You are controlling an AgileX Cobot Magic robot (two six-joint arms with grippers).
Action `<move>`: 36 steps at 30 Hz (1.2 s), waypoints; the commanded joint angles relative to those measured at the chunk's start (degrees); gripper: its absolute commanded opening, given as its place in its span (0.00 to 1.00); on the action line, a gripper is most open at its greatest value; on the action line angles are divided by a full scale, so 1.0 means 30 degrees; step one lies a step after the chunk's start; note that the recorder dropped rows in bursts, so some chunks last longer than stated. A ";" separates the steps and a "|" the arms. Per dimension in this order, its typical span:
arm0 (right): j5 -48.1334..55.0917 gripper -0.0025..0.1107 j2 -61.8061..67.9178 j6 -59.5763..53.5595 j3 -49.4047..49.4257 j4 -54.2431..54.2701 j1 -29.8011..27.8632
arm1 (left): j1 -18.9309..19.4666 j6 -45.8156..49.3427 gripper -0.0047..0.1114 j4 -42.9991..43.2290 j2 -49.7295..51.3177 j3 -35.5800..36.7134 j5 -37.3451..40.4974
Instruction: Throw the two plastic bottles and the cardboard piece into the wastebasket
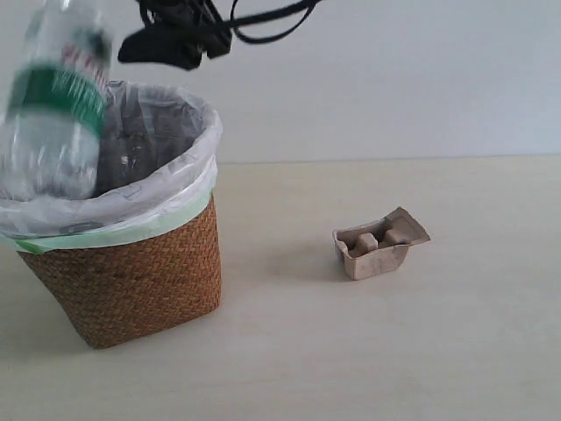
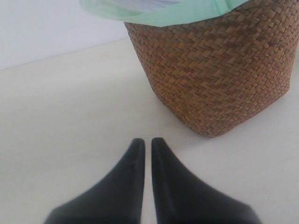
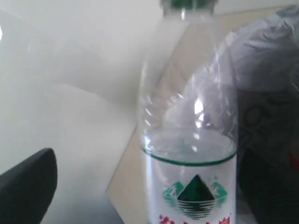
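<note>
The right gripper point(image 1: 171, 42) hung high at about eleven o'clock in the exterior view, across the middle on the left arm's side. It showed as a black mass with its tip angled toward eight o'clock, and black cables point(image 1: 272, 24) looped off toward two o'clock. Its wrist camera showed one dark finger point(image 3: 28, 186) set well off to the side, jaws spread; the other finger could not be made out. The left gripper point(image 2: 146, 141) pointed forward and down. Its two black fingers point(image 2: 126, 186) were closed with only a thin slit between them, holding nothing.
</note>
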 commanded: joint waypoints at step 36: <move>0.9992 0.86 0.0270 0.8296 0.1466 -2.0309 -0.3712 | 0.0057 -0.0180 0.07 -0.0162 -0.0114 0.0073 -0.0245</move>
